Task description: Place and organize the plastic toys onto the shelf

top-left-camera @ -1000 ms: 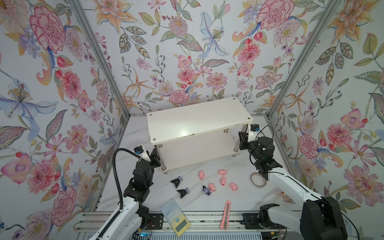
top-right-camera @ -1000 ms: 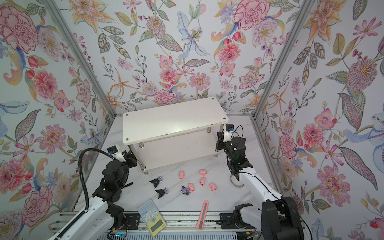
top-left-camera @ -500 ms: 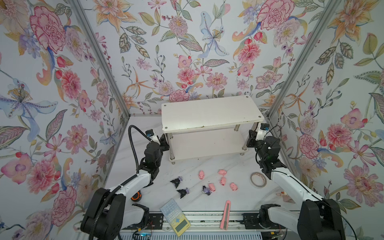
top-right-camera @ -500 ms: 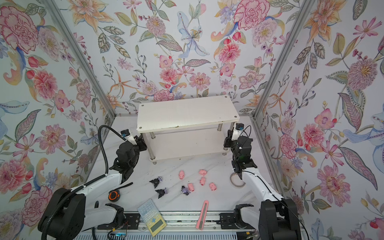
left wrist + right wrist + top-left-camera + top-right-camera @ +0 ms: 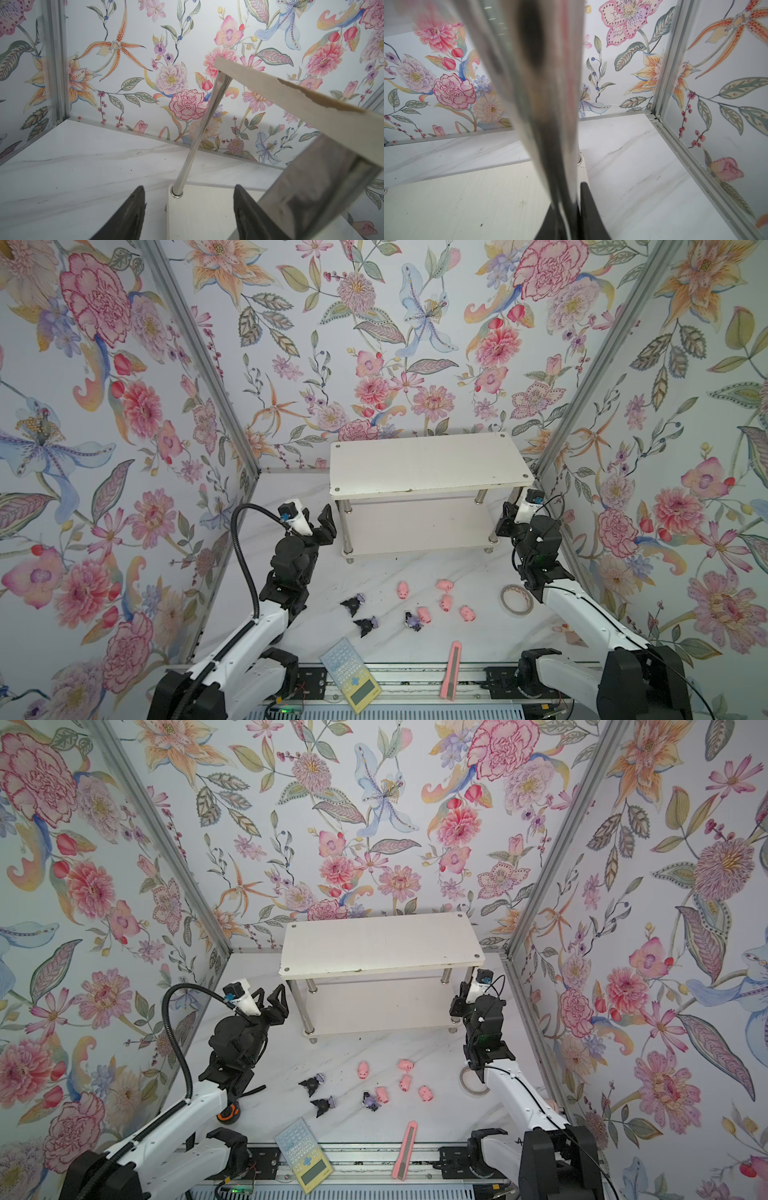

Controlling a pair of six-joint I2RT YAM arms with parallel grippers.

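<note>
White shelf [image 5: 428, 464] stands at the worktop's [image 5: 415, 572] back edge. The right gripper [image 5: 505, 516] clamps its front chrome leg [image 5: 546, 93]. The left gripper [image 5: 318, 516] gapes wide beside the shelf, and the plastic toys [image 5: 445, 603] lie mid-worktop.

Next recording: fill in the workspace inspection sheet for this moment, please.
Surface: white marbled table, a few dark specks.
Job's things: shelf upright at the back, no toys seen on it; five pink pigs and three black-and-purple figurines loose on the table in front.
Clutter: calculator and pink utility knife at the front edge; tape roll by the right arm.
Grippers: left gripper open beside the shelf's front left leg; right gripper shut on its front right leg.
Cables: black hose loops off the left arm, touching no toy.
Surroundings: floral walls, aluminium posts.
</note>
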